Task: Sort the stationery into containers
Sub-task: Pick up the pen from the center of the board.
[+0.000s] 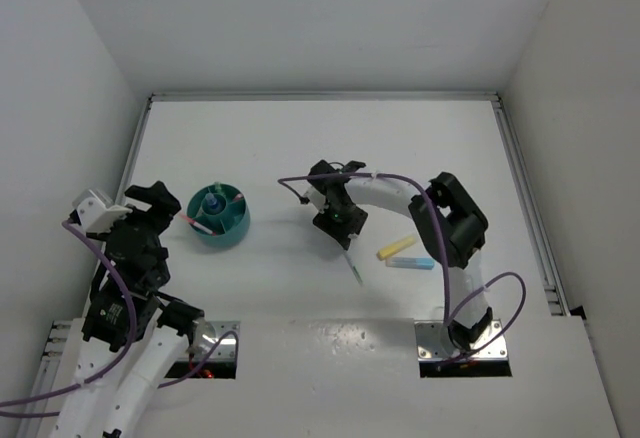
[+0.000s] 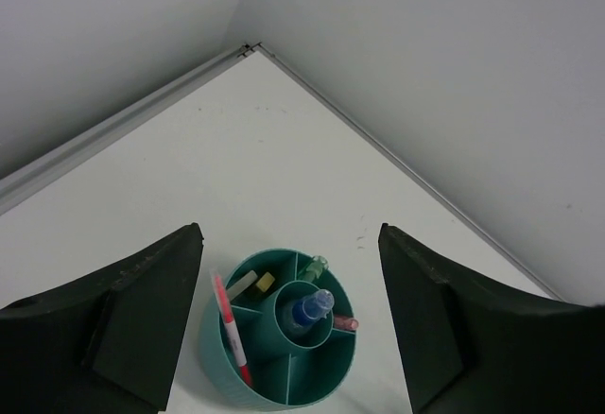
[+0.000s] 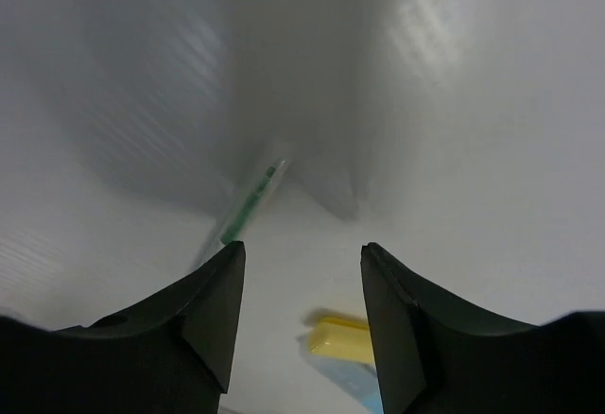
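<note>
The round teal container [image 1: 221,218] stands at the left of the table. In the left wrist view the container [image 2: 219,357] holds a blue-capped bottle [image 2: 310,308] in its middle well. Around it sit a red pen [image 2: 232,324], a mint marker [image 2: 315,267], a pink marker [image 2: 346,322] and yellow pieces [image 2: 255,284]. My left gripper [image 2: 291,234] hangs open above the container, left of it in the top view [image 1: 160,216], holding nothing. My right gripper [image 1: 342,226] is open and empty just over the table [image 3: 302,249]. Beyond it lies a thin green pen [image 3: 250,204], with a yellow marker [image 3: 340,336] and a blue marker [image 3: 354,376] near its right finger.
In the top view the green pen [image 1: 353,263], the yellow marker [image 1: 396,249] and the blue marker [image 1: 411,262] lie close together right of centre. White walls close the table in at the back and both sides. The arm bases sit at the near edge.
</note>
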